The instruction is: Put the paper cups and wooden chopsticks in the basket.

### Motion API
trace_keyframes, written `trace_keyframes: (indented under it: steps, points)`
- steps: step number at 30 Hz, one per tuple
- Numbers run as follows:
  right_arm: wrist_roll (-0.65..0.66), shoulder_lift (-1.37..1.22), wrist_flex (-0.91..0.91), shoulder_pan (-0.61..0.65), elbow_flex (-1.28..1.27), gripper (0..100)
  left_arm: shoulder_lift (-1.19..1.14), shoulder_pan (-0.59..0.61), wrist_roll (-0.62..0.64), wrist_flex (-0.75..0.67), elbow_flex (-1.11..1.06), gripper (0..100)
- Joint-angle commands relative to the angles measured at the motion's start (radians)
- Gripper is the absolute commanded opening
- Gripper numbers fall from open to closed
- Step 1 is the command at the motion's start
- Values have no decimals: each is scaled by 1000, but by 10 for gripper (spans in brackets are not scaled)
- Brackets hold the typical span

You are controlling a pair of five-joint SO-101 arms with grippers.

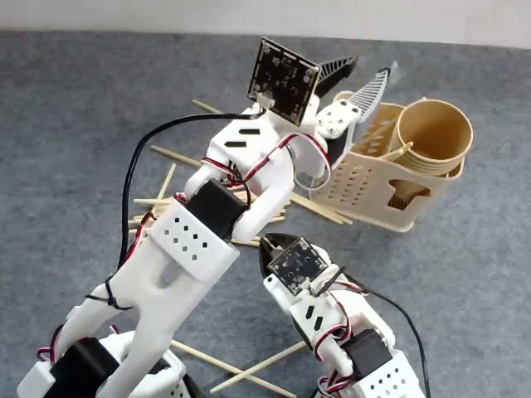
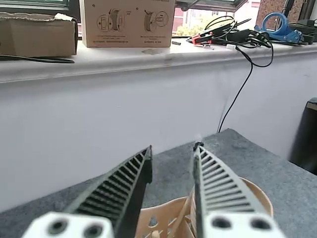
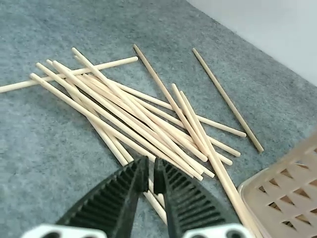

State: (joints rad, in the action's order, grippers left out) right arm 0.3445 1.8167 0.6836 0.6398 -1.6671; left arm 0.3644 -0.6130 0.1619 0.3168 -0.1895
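Stacked paper cups (image 1: 436,133) stand in one end of the cream basket (image 1: 373,186), with a chopstick (image 1: 397,152) leaning beside them. My left gripper (image 1: 357,79) is held level, open and empty, high above the basket's other end; in the left wrist view the left gripper (image 2: 173,148) is over the basket rim (image 2: 168,215) and the cup (image 2: 258,192). A pile of wooden chopsticks (image 3: 138,114) lies on the grey mat. My right gripper (image 3: 151,159) is shut just above the near edge of the pile, holding nothing. The left arm covers much of the pile (image 1: 162,199).
More chopsticks (image 1: 249,369) lie crossed near the arm bases, and a few chopsticks (image 1: 323,209) lie against the basket's foot. The basket corner (image 3: 282,198) lies close beside the pile. A white wall and a windowsill with boxes (image 2: 126,22) stand behind the table.
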Motion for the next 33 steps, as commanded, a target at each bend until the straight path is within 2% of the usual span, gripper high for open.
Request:
trace_keyframes:
  steps: [1,4,8,15,20,25,29,33]
  points:
    - [9,19,-22,2,-13,34,10,-8,-17,52,97,144]
    - [9,19,-22,2,-13,34,10,-18,-81,169,173,142]
    - [9,19,-22,1,-13,34,10,-12,-100,344,297,140]
    - [9,19,-22,-35,-8,34,10,28,-181,724,493,140]
    - [6,19,-22,-82,-5,34,10,137,-181,954,625,140]
    - [2,19,-5,-76,-1,33,22,251,-176,1157,711,139]
    - [2,15,136,-59,134,33,94,318,-176,1246,682,139]
    - [2,15,328,24,306,33,203,397,-176,1252,561,139]
